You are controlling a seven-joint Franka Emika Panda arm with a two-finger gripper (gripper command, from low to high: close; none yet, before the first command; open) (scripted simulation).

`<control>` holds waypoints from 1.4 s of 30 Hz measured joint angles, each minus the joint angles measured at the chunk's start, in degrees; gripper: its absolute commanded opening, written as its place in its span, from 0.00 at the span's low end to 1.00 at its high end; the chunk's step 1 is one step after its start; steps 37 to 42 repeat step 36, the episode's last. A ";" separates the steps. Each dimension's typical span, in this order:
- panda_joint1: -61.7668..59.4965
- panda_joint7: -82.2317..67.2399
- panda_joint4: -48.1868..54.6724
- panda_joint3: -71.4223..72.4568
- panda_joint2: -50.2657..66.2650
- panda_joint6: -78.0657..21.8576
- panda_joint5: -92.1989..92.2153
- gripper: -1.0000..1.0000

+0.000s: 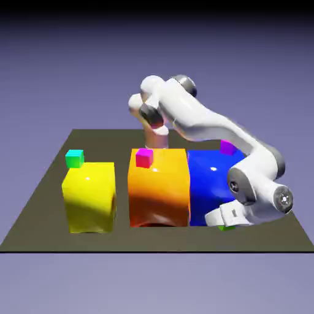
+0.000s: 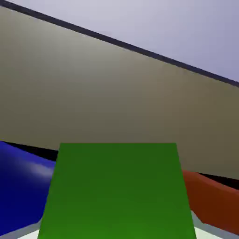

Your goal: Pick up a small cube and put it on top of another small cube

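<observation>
The lime cube (image 2: 116,191) fills the hand view's lower half, hiding the fingertips; the gripper (image 1: 225,224) is clamped on it. In the exterior view only a green sliver (image 1: 226,227) shows beneath the hand, at five o'clock of the blue block (image 1: 208,184).

Soft, even rendered light falls from above; the backdrop darkens toward the exterior view's top edge. White glare streaks the glossy yellow block (image 1: 89,196), orange block (image 1: 158,187) and blue block (image 1: 211,181). Both views look slightly soft, with dark shadow under the blocks.
</observation>
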 measured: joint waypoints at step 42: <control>2.27 -19.98 -51.69 -42.73 -58.03 7.09 24.09 1.00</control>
